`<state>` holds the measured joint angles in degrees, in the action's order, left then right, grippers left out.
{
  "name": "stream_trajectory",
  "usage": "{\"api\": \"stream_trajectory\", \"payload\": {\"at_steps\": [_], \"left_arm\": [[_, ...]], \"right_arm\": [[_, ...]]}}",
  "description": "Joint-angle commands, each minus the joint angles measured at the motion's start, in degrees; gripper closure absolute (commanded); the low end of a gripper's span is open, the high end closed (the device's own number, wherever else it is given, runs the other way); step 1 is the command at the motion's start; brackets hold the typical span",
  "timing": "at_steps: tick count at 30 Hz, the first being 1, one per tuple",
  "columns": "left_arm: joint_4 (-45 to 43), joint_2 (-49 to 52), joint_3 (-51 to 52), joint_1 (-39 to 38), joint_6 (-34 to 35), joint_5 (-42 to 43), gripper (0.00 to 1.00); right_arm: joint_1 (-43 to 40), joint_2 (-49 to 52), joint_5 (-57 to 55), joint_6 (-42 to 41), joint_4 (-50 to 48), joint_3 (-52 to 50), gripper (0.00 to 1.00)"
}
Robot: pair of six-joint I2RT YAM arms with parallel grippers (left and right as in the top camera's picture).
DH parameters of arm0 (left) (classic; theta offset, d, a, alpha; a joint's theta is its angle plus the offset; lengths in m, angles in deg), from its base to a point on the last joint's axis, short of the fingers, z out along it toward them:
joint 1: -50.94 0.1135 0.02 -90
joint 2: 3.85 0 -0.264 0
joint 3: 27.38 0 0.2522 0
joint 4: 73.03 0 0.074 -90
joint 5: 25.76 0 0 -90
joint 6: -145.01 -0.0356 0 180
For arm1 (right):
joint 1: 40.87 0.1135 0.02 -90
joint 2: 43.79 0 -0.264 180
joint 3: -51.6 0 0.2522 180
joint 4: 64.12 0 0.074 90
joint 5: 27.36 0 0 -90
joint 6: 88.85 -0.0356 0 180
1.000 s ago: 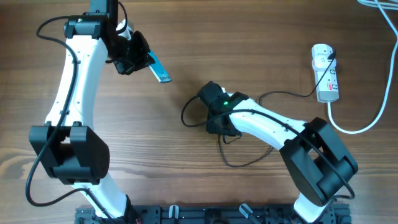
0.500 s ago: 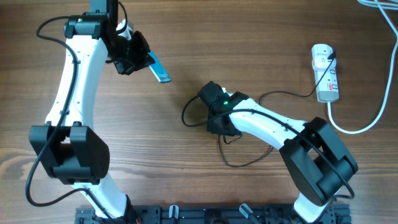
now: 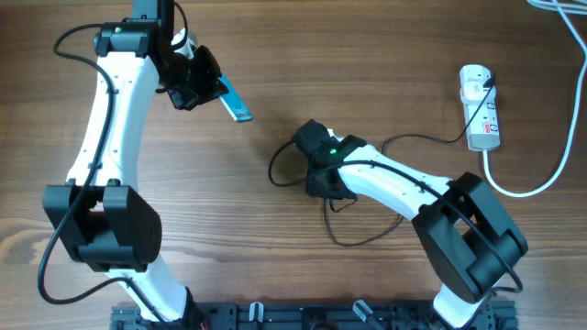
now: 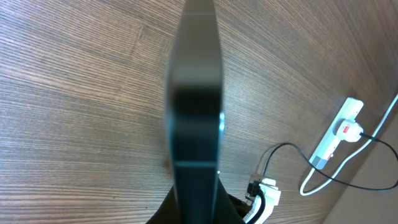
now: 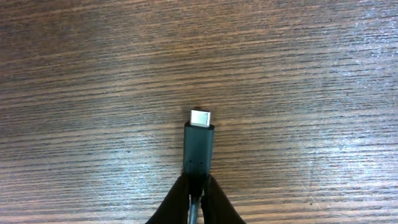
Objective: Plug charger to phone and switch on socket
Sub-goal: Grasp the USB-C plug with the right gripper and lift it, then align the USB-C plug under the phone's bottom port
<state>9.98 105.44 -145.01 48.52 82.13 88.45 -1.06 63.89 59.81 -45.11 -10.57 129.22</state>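
Note:
My left gripper [image 3: 213, 90] is shut on the phone [image 3: 236, 102], holding it tilted above the table at the upper left; its cyan screen shows in the overhead view. In the left wrist view the phone [image 4: 196, 106] is edge-on, a dark blurred slab between my fingers. My right gripper [image 3: 310, 158] is shut on the charger's black connector [image 5: 199, 146], its metal tip pointing out over the wood. The thin black charger cable [image 3: 417, 140] loops on the table and runs to the white socket [image 3: 481, 108] at the far right, where it is plugged in.
The socket's thick white cord [image 3: 550, 179] curves along the right edge and off the top right corner. The socket also shows in the left wrist view [image 4: 339, 130]. Loose charger cable loops lie under and in front of my right arm [image 3: 353, 234].

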Motion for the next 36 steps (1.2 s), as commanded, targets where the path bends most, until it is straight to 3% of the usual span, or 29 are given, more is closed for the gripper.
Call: {"api": "stream_trajectory", "payload": {"at_steps": [1,6,12,17,23,28,36], "left_arm": [[-0.20,-0.42,-0.22,-0.11,0.35,0.15,0.96],[-0.92,-0.42,-0.22,-0.11,-3.02,4.70,0.96],[-3.10,-0.42,-0.22,-0.11,-21.03,27.12,0.96],[-7.82,-0.42,-0.22,-0.13,-24.17,38.66,0.96],[-8.70,-0.42,-0.22,-4.28,-26.38,40.72,0.96],[-8.83,-0.42,-0.22,-8.20,-26.69,40.68,0.96],[-8.52,-0.42,-0.22,-8.24,-26.88,40.02,0.96]], "right_arm": [[-0.13,2.71,0.33,-0.28,-0.11,-0.55,0.95],[-0.13,2.56,1.95,4.44,0.09,1.31,0.96],[-0.07,-5.81,13.88,14.88,1.40,4.72,0.96],[0.11,-18.47,21.94,17.73,1.40,4.72,0.96],[0.74,-27.58,21.79,17.75,1.29,4.72,0.96],[0.74,-28.70,13.44,15.19,1.99,4.74,0.95],[0.72,-31.08,7.74,14.95,4.09,8.24,0.95]]}}
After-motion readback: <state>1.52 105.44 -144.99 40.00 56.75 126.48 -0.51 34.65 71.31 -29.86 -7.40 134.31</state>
